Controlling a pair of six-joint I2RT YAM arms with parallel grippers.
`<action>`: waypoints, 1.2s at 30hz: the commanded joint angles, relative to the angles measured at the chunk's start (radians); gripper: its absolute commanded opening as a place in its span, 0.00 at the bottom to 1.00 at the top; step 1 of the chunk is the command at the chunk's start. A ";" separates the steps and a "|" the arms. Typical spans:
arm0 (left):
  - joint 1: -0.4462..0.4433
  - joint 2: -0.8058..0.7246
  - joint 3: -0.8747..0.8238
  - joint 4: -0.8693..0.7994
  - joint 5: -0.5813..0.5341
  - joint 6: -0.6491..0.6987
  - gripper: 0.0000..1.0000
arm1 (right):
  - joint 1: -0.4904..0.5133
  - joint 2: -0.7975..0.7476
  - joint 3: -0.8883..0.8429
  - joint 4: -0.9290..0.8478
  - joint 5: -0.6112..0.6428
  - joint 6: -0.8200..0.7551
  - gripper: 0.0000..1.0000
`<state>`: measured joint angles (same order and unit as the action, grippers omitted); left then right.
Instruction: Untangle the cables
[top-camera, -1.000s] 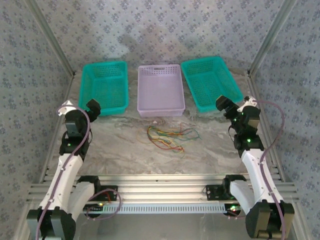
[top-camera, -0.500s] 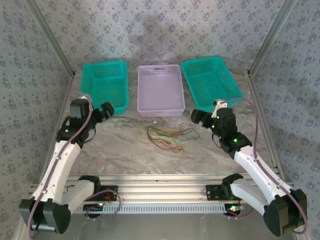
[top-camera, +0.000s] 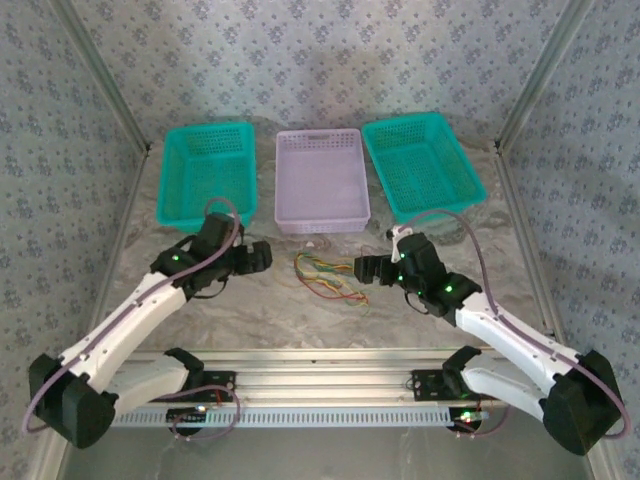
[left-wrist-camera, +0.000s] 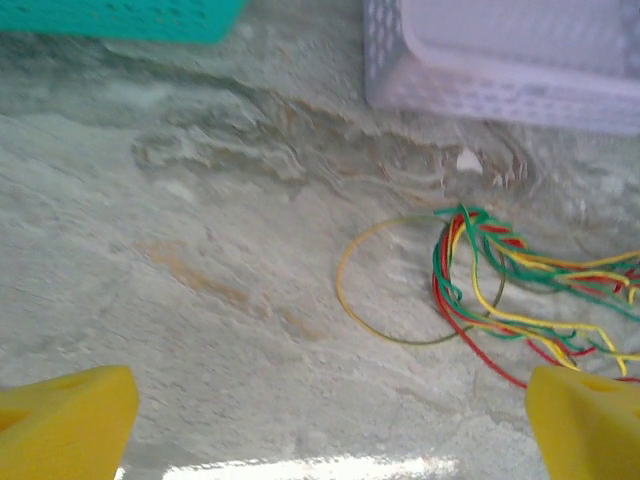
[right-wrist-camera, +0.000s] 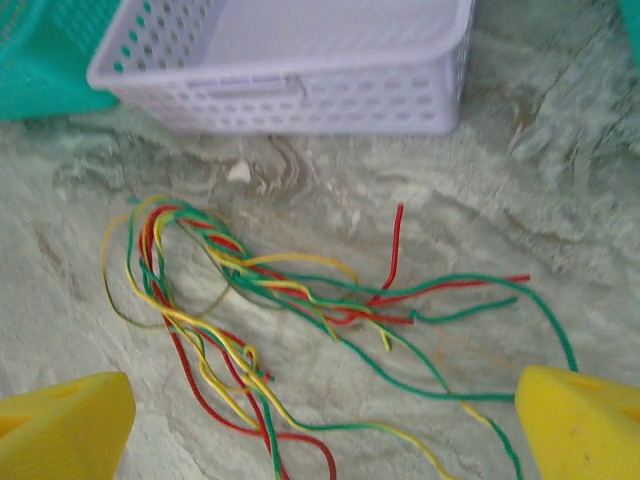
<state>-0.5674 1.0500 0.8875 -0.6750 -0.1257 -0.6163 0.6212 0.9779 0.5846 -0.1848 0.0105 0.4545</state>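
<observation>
Marbled tabletop (top-camera: 250, 310) lies before me, the cables (top-camera: 335, 272) a loose yellow, green and red tangle on it, near the lilac basket (top-camera: 321, 180). My left tool (top-camera: 258, 256) hangs left of them, spread wide, gripping nothing. My right tool (top-camera: 362, 269) is just right of the tangle, equally wide, its yellow fingertips (right-wrist-camera: 575, 420) clasping nothing.

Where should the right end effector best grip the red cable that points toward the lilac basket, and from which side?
Probably near the free end of that red cable, toward the lilac basket: there it lies alone, apart from the tangle. Come from above, closing across it.
</observation>
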 joint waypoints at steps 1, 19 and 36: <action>-0.087 0.075 -0.012 0.062 -0.045 -0.072 0.99 | 0.023 0.028 -0.015 -0.004 -0.004 -0.008 1.00; -0.236 0.474 0.103 0.253 -0.012 -0.156 0.88 | 0.096 0.091 -0.063 0.105 -0.120 -0.071 0.88; -0.236 0.537 0.107 0.315 -0.007 -0.164 0.78 | 0.161 0.316 0.031 0.045 -0.082 -0.057 0.44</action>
<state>-0.7990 1.5749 0.9745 -0.3843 -0.1421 -0.7696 0.7689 1.2686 0.5732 -0.1081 -0.0898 0.4034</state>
